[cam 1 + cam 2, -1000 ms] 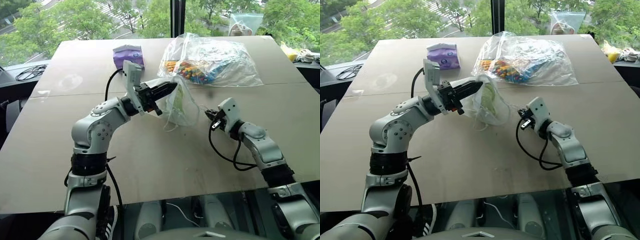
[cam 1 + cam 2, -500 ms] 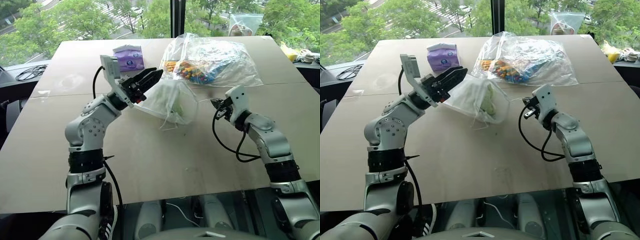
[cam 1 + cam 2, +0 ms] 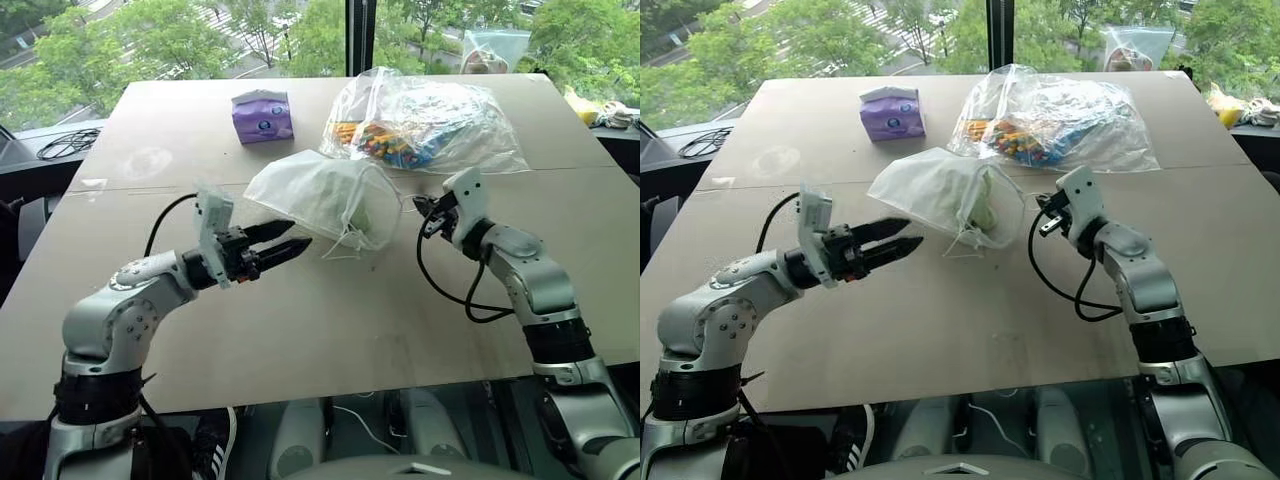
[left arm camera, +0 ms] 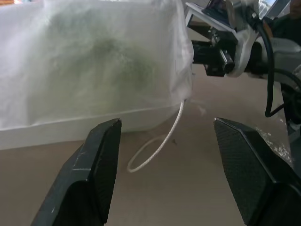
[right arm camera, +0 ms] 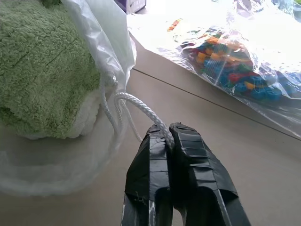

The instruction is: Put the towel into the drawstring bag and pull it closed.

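L claw (image 3: 296, 236) lower, off bag (image 3: 315, 195)

Left gripper (image 3: 285, 238): jaws apart, holding nothing, pointing roughly level toward the drawstring bag (image 3: 320, 192) from its near-left side, just short of it. Right gripper (image 5: 165, 136): pinched tight on the bag's cord (image 5: 141, 108), at the bag's right, forearm angled up off the counter (image 3: 330, 330).

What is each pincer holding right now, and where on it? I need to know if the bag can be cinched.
The right pincer is shut on the drawstring bag's white cord. The left pincer is open, holding nothing.
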